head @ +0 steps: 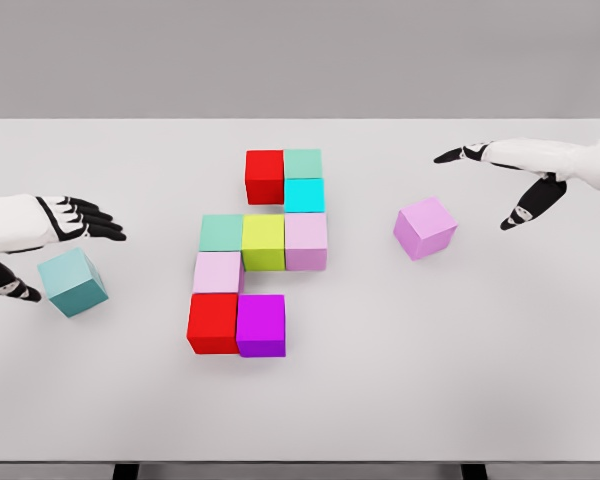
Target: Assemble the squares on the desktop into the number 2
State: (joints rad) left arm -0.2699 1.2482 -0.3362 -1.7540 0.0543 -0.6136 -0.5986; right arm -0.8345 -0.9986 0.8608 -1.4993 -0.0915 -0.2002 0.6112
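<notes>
Broadly, desk (500, 380): flat, cubes between both hands.
Partial figure (260, 250): nine touching cubes, between the hands.
Teal cube (73, 283): rigid, likely light; just beside left robot hand (50, 235), fingers spread, empty; pinch opposite faces.
Pink cube (425, 227): near right robot hand (510, 180), spread, empty.

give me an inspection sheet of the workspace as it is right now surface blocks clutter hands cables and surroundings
Surface: white table, flat.
Job's things: nine cubes grouped mid-table, from red cube at the top to magenta cube at the bottom; loose teal cube at left, loose pink cube at right.
Clutter: nothing seen.
Grippers: left hand open above the teal cube; right hand open, apart from the pink cube.
Cables: nothing seen.
Surroundings: plain grey backdrop.
</notes>
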